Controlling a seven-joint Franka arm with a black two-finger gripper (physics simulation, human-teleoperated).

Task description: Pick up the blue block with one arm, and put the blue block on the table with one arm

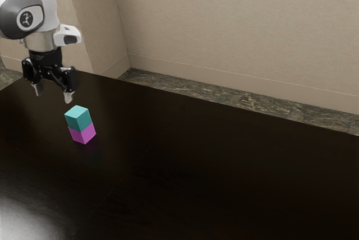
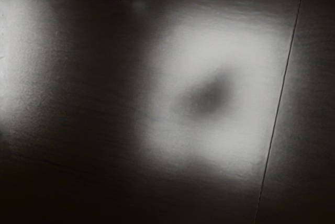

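Blue, leaning toward teal, the block [image 1: 78, 120] sits upright on top of a pink block [image 1: 83, 134], and that one rests on the dark table [image 1: 224, 167]. The gripper [image 1: 53, 93] hangs over the table toward the exterior view's left of the pair, its two fingers set wide apart and pointing down, with nothing between them and neither one touching the blocks. Both blocks are visible at the edge of the wrist view, where pale patches of light [image 2: 241, 145] lie across the tabletop near a thin straight seam [image 2: 280, 98]. Beyond the table are a mottled floor [image 1: 247, 102] and a beige wall [image 1: 224, 21].
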